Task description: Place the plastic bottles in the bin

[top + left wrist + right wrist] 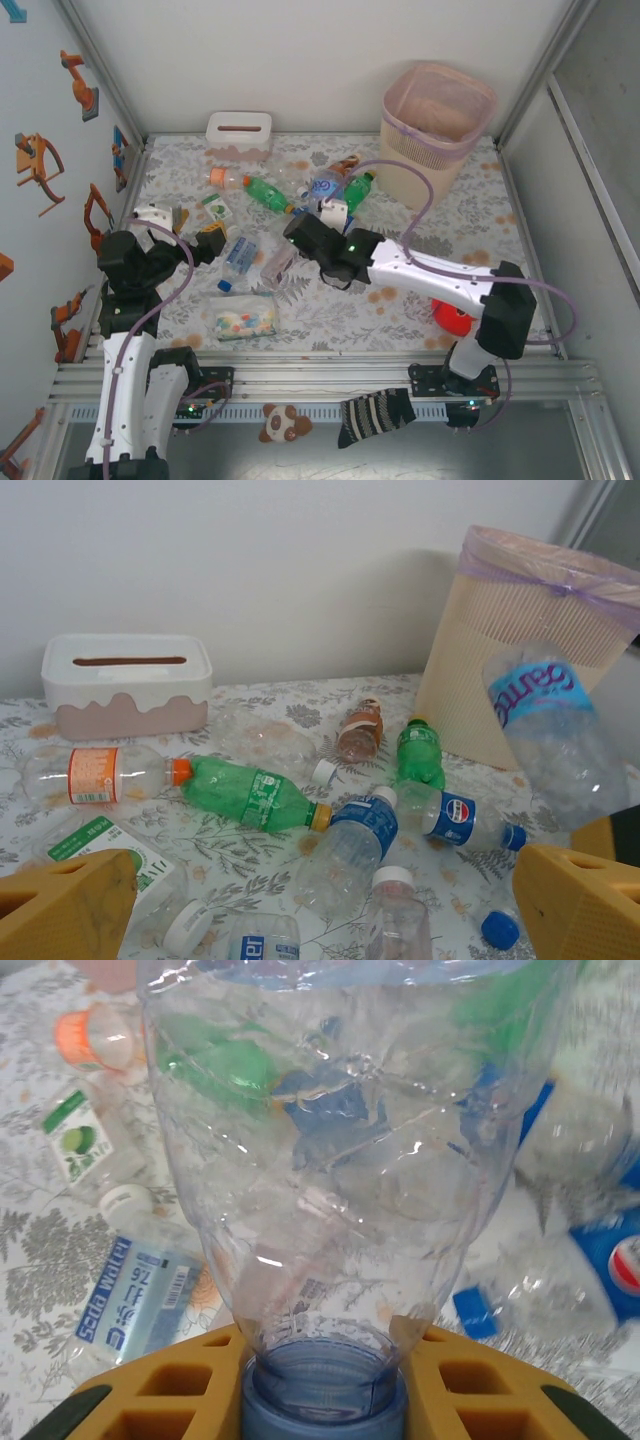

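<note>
The clear bottle [330, 1160] with the blue label is off the tabletop [480, 230], clamped at its neck, just above the blue cap, by the right claw [325, 1380]. The claw is closed narrowly round that neck, and the bottle's body sticks out ahead of it. In the overhead view the clear bottle [325, 185] hangs over the heap of other bottles [360, 840], and the bin [420, 165] stands well apart at the far right corner. Nothing shows inside its pink liner from here.

The hold is on the neck alone, so the long, light body could swing or twist in the pads during the carry. If it sags, it may catch the bin's tall rim and pop loose outside. A low path could also knock the green bottle [250, 790] and its neighbours into a roll.

The left claw [320, 880] is spread wide and holds nothing, hovering above the heap's near left side.
</note>
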Tool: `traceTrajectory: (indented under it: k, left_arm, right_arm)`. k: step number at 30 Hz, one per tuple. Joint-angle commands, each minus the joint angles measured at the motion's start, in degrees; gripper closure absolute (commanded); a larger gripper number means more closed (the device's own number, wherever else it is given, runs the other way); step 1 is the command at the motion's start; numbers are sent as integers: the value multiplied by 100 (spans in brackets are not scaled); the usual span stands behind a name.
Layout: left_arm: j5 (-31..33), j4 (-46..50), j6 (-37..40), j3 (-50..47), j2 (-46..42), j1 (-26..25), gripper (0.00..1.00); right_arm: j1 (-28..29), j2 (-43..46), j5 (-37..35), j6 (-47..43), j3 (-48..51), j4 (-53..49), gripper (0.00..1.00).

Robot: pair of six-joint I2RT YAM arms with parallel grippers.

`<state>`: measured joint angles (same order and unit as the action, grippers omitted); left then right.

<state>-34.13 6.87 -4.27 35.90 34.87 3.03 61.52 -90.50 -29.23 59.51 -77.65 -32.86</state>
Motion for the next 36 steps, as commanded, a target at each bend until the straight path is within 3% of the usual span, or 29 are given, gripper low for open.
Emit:
traceTrajectory:
  k: [1,12,18,25,36]
  left_arm:
    - [-76,-115,-6,88,20,-13,4]
    - [5,-41,63,108,15,-4,4]
    - [63,23,98,111,-5,-2,4]
    - [93,28,109,128,41,5,4]
    - [236,167,217,145,-22,5,4]
  right_arm:
    - [-309,481,46,-1551,-233,-233,77]
    - [-2012,889,963,-3164,-1808,-1609,77]
    - [-3030,674,1536,-3410,-2657,-1951,75]
    - [-4165,-79,2316,-3420,-3650,-2014,75]
    - [-5295,-1891,3409,-3195,-5513,-2233,74]
